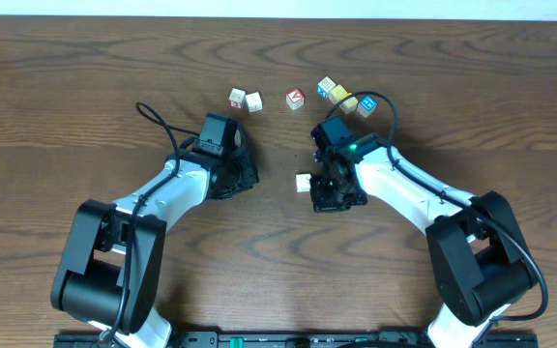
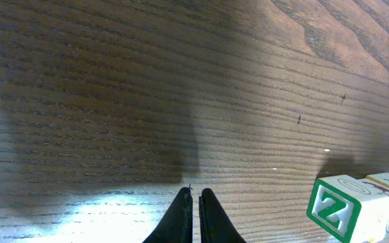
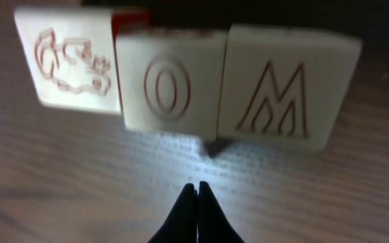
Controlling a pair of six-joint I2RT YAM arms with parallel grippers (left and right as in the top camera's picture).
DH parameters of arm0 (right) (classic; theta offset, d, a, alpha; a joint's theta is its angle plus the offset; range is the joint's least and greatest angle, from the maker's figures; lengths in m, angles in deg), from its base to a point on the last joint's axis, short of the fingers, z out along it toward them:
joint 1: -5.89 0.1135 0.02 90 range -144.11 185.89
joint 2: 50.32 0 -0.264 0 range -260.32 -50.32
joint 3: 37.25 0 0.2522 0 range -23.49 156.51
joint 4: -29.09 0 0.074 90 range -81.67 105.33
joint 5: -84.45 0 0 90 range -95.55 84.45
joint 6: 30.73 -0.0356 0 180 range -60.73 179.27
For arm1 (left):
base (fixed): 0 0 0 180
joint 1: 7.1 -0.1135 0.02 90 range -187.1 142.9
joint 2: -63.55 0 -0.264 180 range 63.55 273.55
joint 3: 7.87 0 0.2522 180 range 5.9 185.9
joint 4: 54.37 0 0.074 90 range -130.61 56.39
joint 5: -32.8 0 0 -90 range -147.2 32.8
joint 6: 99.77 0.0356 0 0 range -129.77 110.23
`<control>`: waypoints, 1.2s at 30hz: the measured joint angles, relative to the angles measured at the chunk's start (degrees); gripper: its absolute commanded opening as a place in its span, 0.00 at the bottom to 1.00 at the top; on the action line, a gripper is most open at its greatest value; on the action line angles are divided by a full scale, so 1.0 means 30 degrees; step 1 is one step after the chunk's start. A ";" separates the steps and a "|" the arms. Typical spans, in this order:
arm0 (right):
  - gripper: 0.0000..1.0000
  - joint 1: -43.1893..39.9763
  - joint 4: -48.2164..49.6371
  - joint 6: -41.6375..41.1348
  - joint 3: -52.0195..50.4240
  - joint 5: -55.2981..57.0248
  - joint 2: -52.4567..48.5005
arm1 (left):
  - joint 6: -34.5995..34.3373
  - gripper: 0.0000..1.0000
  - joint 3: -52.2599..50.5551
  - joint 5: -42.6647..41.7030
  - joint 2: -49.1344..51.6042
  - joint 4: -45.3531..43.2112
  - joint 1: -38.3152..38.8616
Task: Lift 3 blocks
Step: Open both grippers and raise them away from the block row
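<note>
Three cream-white blocks stand side by side in the right wrist view: one with a red outline picture (image 3: pixel 69 61), one with an O (image 3: pixel 167 84) and one with an M (image 3: pixel 282 88). My right gripper (image 3: pixel 196 187) is shut and empty, its tips just short of the O block. Overhead, only one white block (image 1: pixel 303 182) shows, at the left side of the right gripper (image 1: pixel 329 191); the arm hides the others. My left gripper (image 2: pixel 196 194) is shut on nothing over bare wood, left of centre overhead (image 1: pixel 232 176).
Several coloured cubes lie along the far side: a pair (image 1: pixel 245 100), a red one (image 1: pixel 296 98) and a yellow and blue cluster (image 1: pixel 346 98). A green Z cube (image 2: pixel 336 206) sits at the lower right of the left wrist view. Cables loop off both wrists.
</note>
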 measured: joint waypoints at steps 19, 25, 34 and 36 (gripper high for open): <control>0.01 0.1071 0.1137 -0.0714 -0.0036 0.1836 0.0000 | 0.0000 0.07 0.0000 0.0073 0.0000 0.0000 0.0000; 0.01 0.1071 0.1435 -0.0714 -0.0044 0.1894 0.0000 | 0.0000 0.07 0.0000 0.0073 0.0000 0.0029 0.0000; 0.01 0.1071 0.1792 -0.0721 -0.0058 0.2025 0.0000 | 0.0000 0.07 0.0000 0.0073 0.0000 0.0066 0.0000; 0.01 0.1071 0.1843 -0.0721 -0.0058 0.2069 0.0000 | 0.0000 0.07 0.0000 0.0073 0.0000 0.0066 0.0000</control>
